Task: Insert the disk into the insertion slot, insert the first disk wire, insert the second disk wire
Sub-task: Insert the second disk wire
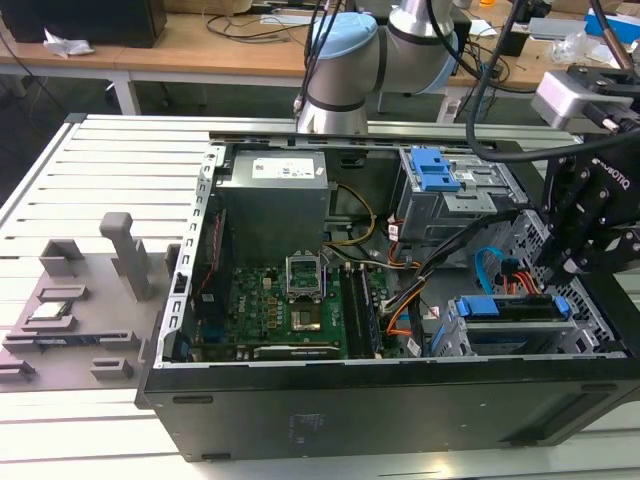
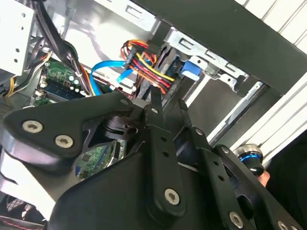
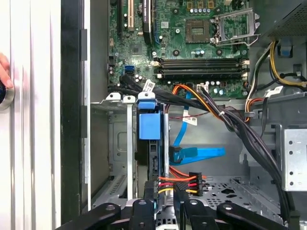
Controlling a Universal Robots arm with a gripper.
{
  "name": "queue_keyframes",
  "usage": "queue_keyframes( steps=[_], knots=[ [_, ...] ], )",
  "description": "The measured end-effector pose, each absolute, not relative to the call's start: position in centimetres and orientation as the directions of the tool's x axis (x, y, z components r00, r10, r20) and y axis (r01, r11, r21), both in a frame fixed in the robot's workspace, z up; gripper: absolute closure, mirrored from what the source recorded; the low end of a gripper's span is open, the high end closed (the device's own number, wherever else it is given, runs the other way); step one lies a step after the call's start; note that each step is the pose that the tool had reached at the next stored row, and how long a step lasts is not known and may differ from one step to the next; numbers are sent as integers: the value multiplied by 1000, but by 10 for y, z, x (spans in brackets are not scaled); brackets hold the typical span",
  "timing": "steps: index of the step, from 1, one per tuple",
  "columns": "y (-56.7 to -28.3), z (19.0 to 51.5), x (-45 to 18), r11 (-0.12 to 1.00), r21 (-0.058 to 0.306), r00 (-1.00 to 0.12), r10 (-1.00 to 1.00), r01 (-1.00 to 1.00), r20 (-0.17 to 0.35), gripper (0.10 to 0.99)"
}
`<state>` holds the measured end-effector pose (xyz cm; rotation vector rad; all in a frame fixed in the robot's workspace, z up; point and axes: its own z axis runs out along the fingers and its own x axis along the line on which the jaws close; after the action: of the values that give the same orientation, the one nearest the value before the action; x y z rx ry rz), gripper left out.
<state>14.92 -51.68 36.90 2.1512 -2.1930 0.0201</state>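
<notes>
The disk (image 3: 149, 125) sat in the slot (image 1: 458, 330). The claw (image 3: 165, 194) hung at its edge beside the orange wire plug (image 3: 193, 182), open case floor (image 3: 228, 189) alongside; its grip could not be told.

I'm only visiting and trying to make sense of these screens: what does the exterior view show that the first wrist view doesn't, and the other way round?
The exterior view adds the robot arm and a grey parts fixture beside the computer case. The first wrist view adds a person's fingers by a round knob. Both show the green motherboard, the disk in its blue carrier and the second disk wire, a flat light blue cable.
</notes>
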Motion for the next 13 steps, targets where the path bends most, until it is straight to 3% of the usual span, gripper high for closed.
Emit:
queue_keyframes(
  steps=[13],
  knots=[
    [-509,367,110,20,36,-18,-998,-999,58,784]
  ],
)
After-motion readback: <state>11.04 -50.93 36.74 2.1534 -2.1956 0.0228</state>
